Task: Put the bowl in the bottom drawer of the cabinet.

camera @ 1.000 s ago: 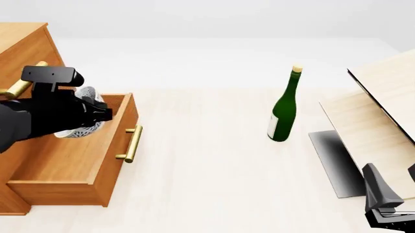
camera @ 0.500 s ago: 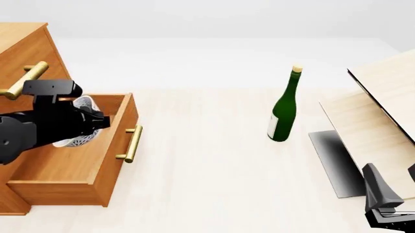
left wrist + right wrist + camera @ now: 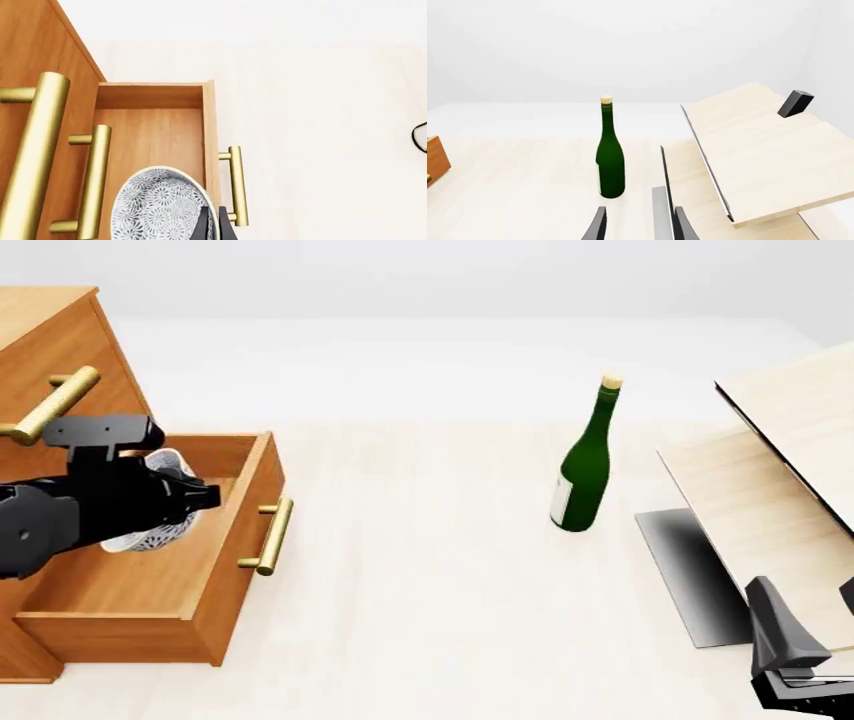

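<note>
While the left gripper (image 3: 180, 502) hangs over the pulled-out bottom drawer (image 3: 160, 575), the bowl (image 3: 158, 525) sits tilted in its fingers, inside the drawer's outline, toward the back half. Left wrist view: one dark finger (image 3: 203, 227) inside the bowl (image 3: 163, 207) rim, another just outside it, so they are clamped on the rim on the side nearest the drawer front. Whether the bowl touches the drawer floor is hard to tell from either view, probably just above it.

Front view shows the cabinet (image 3: 60, 350) at the left edge, drawer open toward the worktop (image 3: 427, 590), brass handle (image 3: 271, 535) on its front. Left arm body hides most of the bowl there; only the speckled underside shows. Wrist view gives the bowl's patterned inside, the drawer's bare floor (image 3: 150, 140) beyond it, and the upper drawer handles (image 3: 93, 180) beside it.

Right gripper (image 3: 798, 670) low at the front view's right corner, near the pale boards (image 3: 787, 470); right wrist view shows its fingers (image 3: 597, 227) apart, nothing between. Green bottle (image 3: 585, 462) upright mid-worktop, well apart from the cabinet. Right wrist view alone catches a small dark block (image 3: 795, 103) on the upper board.
</note>
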`<state>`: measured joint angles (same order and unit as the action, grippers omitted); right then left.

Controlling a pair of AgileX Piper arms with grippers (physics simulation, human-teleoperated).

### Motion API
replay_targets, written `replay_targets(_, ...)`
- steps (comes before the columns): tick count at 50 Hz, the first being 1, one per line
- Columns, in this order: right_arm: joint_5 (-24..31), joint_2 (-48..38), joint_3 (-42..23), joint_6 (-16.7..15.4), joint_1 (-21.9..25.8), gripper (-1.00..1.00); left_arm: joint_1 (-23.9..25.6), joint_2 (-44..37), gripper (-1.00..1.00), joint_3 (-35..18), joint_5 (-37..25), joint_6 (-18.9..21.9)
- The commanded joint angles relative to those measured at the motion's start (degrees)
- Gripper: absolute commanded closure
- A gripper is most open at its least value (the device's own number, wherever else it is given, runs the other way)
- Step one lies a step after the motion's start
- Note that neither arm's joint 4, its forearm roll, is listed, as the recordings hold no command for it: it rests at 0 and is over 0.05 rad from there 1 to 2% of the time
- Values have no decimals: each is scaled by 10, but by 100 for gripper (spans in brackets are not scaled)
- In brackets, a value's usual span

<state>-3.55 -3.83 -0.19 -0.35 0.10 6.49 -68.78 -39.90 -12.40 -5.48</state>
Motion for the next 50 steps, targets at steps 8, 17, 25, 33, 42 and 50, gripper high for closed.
replay_targets(8,0,0,0,0,0,-100,-12,-28,100,21,38,-6)
replay_targets(17,0,0,0,0,0,-100,-23,-29,100,35,48,-8)
replay_targets(25,0,0,0,0,0,-100,-33,-36,100,42,56,-10)
replay_targets(33,0,0,0,0,0,-100,-46,-52,100,48,73,-8)
replay_targets(42,0,0,0,0,0,-100,-57,-71,100,50,88,-1)
replay_targets(50,0,0,0,0,0,-100,-69,-85,100,47,97,3)
